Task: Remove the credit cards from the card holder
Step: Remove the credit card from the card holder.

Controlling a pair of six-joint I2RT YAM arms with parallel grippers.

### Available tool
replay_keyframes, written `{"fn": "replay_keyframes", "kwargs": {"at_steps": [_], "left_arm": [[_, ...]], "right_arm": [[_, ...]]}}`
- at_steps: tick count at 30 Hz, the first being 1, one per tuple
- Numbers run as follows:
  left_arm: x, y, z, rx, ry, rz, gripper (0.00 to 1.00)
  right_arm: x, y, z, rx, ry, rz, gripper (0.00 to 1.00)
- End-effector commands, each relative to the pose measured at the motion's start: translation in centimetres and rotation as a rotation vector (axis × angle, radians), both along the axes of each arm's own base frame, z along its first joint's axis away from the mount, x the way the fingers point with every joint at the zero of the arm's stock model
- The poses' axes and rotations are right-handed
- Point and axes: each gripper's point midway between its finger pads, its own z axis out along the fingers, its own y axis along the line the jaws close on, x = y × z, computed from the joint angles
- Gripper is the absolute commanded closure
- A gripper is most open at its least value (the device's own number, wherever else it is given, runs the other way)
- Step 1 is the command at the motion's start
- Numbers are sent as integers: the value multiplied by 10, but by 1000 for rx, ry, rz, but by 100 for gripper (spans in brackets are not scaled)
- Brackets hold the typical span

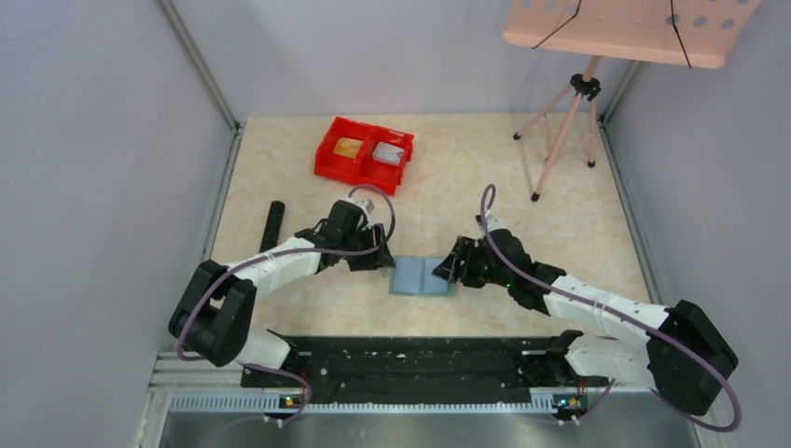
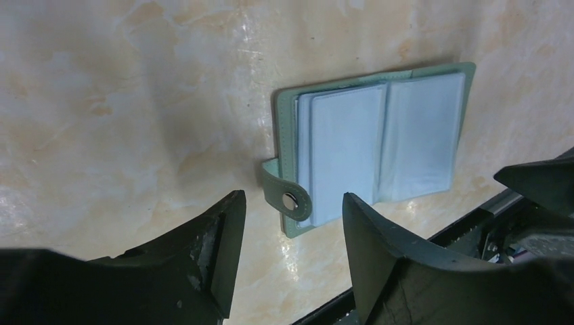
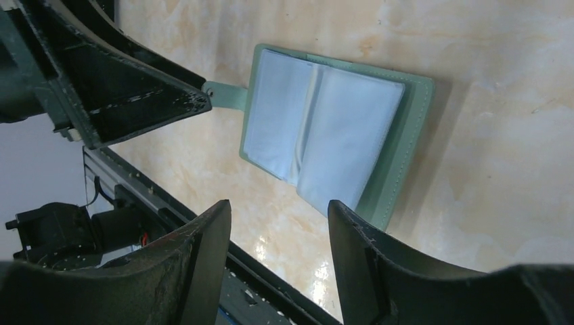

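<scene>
The card holder (image 1: 423, 277) lies open and flat toward the near edge of the table (image 1: 578, 233), midway between its side edges. It is likely light, floppy at the spine and apt to slide on the smooth top, so one half wants pinning while the credit cards, thin, stiff and slick, are pinched by an exposed edge. None shows clear of the pale pockets (image 2: 345, 149). The left gripper (image 1: 373, 257) sits just beside the tab (image 2: 288, 196), the right gripper (image 1: 446, 271) just beside the opposite edge — both with jaws apart, empty
</scene>
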Motion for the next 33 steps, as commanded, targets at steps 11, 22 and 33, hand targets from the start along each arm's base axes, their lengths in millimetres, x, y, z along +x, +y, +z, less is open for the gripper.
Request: {"fn": "replay_keyframes", "kwargs": {"at_steps": [11, 22, 33], "left_arm": [[3, -14, -25, -51, 1, -21, 68], [-13, -28, 2, -228, -3, -21, 100], [-19, -30, 24, -311, -31, -6, 100]], "right_arm": [[29, 31, 31, 24, -106, -31, 30], [35, 38, -3, -173, -101, -43, 22], [25, 48, -25, -290, -92, 15, 22]]}}
